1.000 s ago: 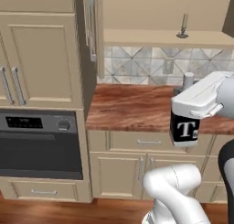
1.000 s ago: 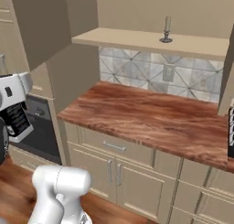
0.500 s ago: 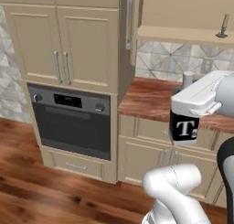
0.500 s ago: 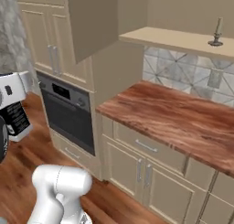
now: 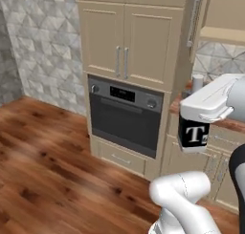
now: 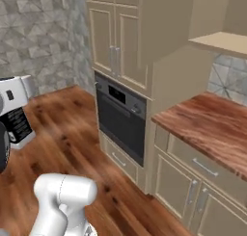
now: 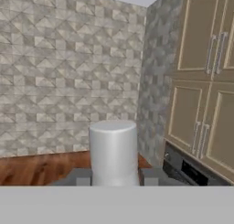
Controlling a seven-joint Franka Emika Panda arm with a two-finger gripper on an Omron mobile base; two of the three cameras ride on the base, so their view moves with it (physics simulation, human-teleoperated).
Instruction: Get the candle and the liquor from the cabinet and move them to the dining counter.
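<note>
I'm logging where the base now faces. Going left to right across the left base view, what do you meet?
Grey tiled wall → tall beige cupboard doors with the black oven under them → the liquor, shut in the jaws of the gripper.

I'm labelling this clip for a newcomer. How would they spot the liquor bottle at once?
Start at the black built-in oven under the tall beige doors. Right of it, the gripper holds the liquor off the ground: a small black bottle with a white "T" label.
</note>
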